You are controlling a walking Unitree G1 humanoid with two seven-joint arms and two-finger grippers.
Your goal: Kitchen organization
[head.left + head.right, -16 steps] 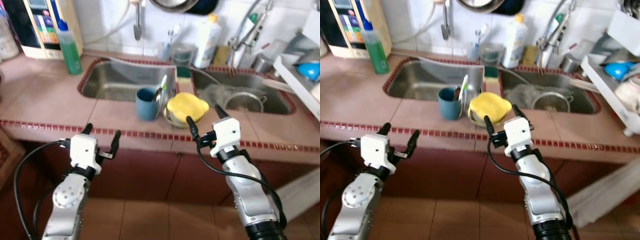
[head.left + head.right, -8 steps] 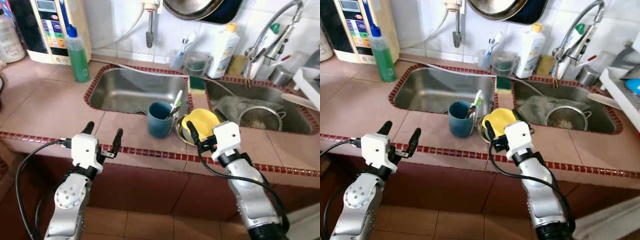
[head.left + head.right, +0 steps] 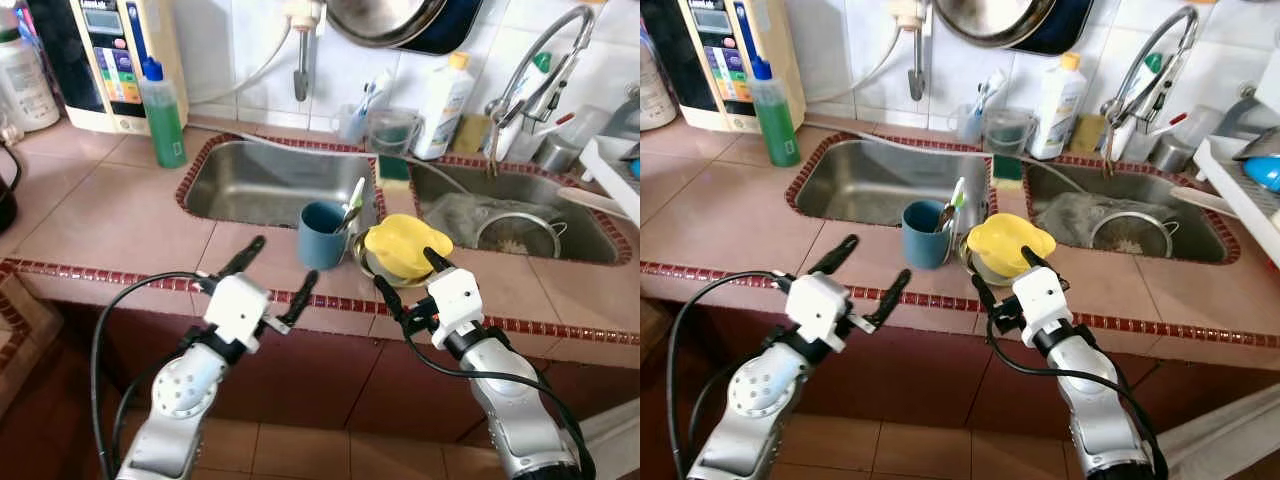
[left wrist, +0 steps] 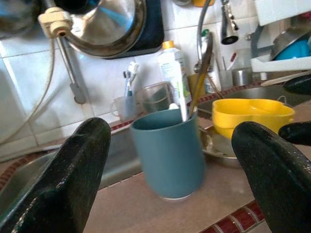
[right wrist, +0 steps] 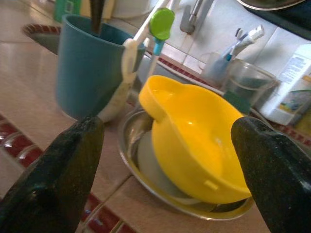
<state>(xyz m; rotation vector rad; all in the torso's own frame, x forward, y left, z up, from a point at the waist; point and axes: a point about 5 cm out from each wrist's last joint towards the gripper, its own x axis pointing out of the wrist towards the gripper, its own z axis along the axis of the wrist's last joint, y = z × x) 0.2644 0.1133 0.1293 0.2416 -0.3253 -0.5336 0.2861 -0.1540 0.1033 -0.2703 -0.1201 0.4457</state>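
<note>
A blue cup (image 3: 322, 235) holding utensils stands on the pink tiled counter (image 3: 110, 225), in front of the left sink. Right beside it a yellow bowl (image 3: 405, 245) rests tilted in a shallow steel dish (image 5: 146, 170). My left gripper (image 3: 272, 277) is open at the counter's front edge, pointing at the blue cup (image 4: 169, 153) from a short way off. My right gripper (image 3: 410, 280) is open too, just in front of the yellow bowl (image 5: 199, 141), and holds nothing.
The left sink basin (image 3: 270, 180) lies behind the cup. The right basin holds a strainer (image 3: 520, 232) under the tap (image 3: 530, 80). A green bottle (image 3: 163, 115), a white bottle (image 3: 445, 95) and a dish rack (image 3: 615, 170) line the back and right.
My left arm has swung right and forward, so its gripper now faces the blue cup. The camera has shifted a little. The right gripper stays in front of the bowl.
</note>
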